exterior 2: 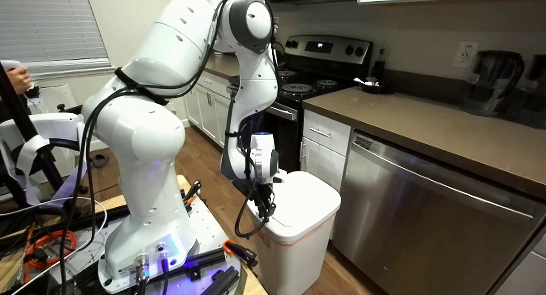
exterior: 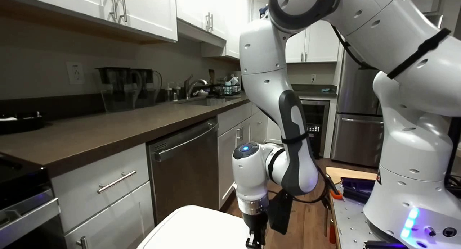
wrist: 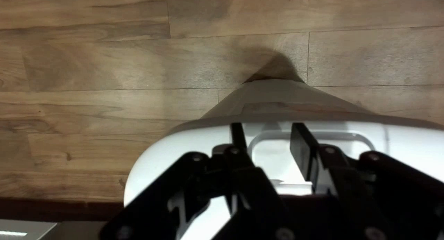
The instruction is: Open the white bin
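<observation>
The white bin [exterior 2: 294,261] stands on the floor, its smooth lid [exterior 2: 315,190] lying flat and closed. Only the lid [exterior: 194,229] shows at the bottom of an exterior view. In the wrist view the lid [wrist: 170,160] has a rounded recessed panel [wrist: 274,156] near its edge. My gripper [wrist: 269,129] points down over that panel. Its fingers are apart with nothing between them. In an exterior view the gripper [exterior 2: 266,212] is at the lid's edge on the robot's side. I cannot tell whether the fingertips touch the lid. The gripper [exterior: 255,241] is partly cut off in an exterior view.
A steel dishwasher [exterior 2: 426,218] and a white drawer [exterior: 104,180] are beside the bin under a brown countertop [exterior: 144,123]. The robot's table [exterior 2: 209,235] holds an orange-and-black tool [exterior 2: 241,250] near its edge. A loose cable loop [exterior 2: 239,227] hangs by the gripper.
</observation>
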You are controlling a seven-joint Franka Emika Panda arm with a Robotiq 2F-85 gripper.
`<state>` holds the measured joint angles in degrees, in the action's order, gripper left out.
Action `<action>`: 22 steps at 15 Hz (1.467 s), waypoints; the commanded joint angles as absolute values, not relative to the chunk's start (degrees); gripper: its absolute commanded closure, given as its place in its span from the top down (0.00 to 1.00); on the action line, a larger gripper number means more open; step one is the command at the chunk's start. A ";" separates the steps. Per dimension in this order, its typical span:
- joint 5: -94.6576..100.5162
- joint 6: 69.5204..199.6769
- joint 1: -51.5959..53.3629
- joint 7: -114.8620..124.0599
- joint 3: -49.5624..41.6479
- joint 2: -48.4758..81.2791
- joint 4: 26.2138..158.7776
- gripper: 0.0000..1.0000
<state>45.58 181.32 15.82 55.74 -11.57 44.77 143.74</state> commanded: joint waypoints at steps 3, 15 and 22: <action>44.70 188.77 19.97 57.46 -16.07 49.83 140.76 0.06; 35.49 156.68 12.28 46.25 -6.59 36.36 142.91 0.06; 21.99 141.71 12.82 34.10 -6.05 25.51 141.81 0.15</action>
